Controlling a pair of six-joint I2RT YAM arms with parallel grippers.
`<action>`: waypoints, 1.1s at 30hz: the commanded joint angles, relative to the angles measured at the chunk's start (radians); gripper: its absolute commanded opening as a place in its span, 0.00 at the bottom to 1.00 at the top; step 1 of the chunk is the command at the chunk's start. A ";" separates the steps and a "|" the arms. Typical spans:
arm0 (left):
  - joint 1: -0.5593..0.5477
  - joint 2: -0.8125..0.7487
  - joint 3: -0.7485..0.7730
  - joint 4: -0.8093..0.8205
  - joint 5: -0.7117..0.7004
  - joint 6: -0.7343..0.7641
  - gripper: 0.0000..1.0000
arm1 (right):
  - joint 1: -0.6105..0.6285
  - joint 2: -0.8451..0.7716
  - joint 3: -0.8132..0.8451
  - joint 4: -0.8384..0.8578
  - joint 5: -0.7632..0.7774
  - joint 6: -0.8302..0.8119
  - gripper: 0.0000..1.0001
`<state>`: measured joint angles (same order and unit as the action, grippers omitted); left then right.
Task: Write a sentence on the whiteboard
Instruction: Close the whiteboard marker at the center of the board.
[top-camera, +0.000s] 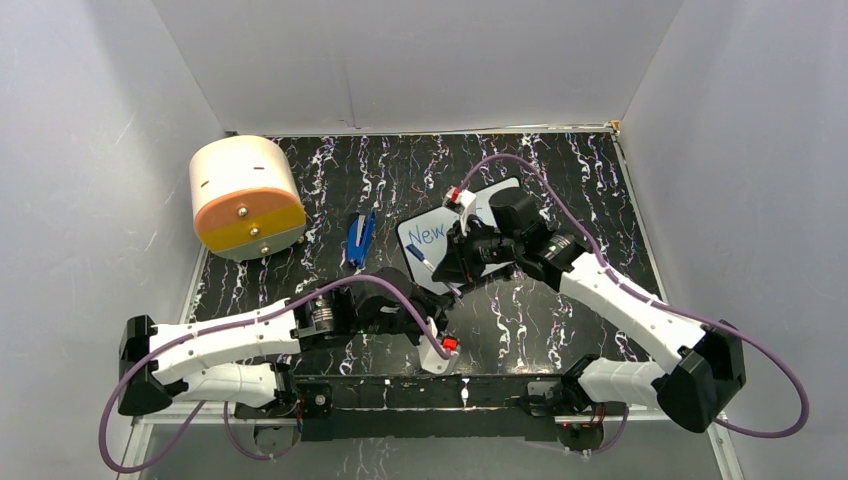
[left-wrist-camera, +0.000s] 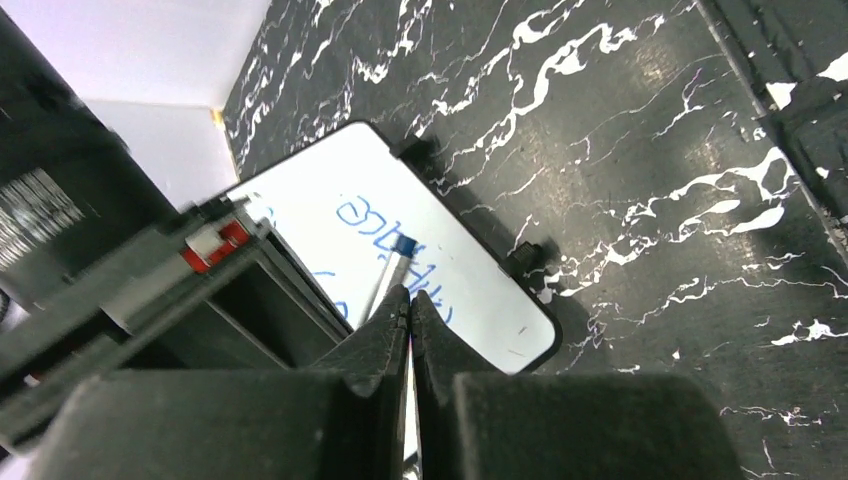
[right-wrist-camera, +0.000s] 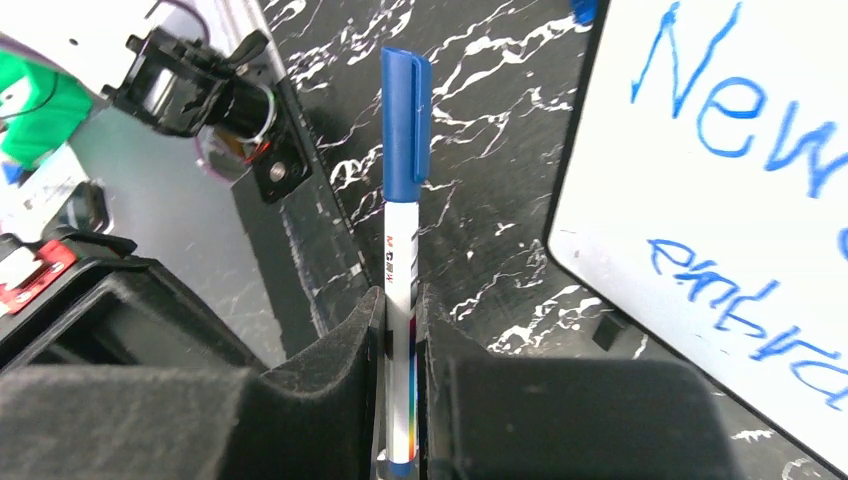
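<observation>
The whiteboard (top-camera: 425, 232) lies tilted on the black marbled table, its right part hidden under my right arm. The sentence (right-wrist-camera: 740, 100) in blue reads "New", with a second line (right-wrist-camera: 745, 310) starting "embra". My right gripper (top-camera: 448, 266) is shut on a white marker (right-wrist-camera: 403, 250) with a blue cap (right-wrist-camera: 405, 120) on its far end, beside the board's near-left corner. My left gripper (top-camera: 447, 297) is shut and empty, just in front of the board. In the left wrist view its fingertips (left-wrist-camera: 398, 300) point at the board (left-wrist-camera: 480, 280) and the marker (left-wrist-camera: 388, 275).
A small cream cabinet with coloured drawers stands at the back left. A blue object (top-camera: 360, 238) lies on the table left of the board. White walls enclose the table; a black rail (top-camera: 420, 392) runs along the near edge.
</observation>
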<state>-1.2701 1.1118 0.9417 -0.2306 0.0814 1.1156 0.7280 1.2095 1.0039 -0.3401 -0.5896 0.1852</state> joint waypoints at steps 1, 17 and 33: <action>0.002 -0.068 -0.037 0.062 -0.101 -0.085 0.00 | 0.001 -0.073 -0.010 0.050 0.141 0.013 0.00; 0.088 -0.025 0.047 0.245 -0.659 -0.895 0.50 | -0.001 -0.178 -0.179 0.174 0.241 0.019 0.00; 0.326 0.028 0.122 0.155 -0.280 -1.495 0.53 | 0.000 -0.230 -0.257 0.277 0.191 0.028 0.00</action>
<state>-0.9642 1.1259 1.0294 -0.0784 -0.3012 -0.2222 0.7277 1.0008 0.7525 -0.1493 -0.3706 0.2081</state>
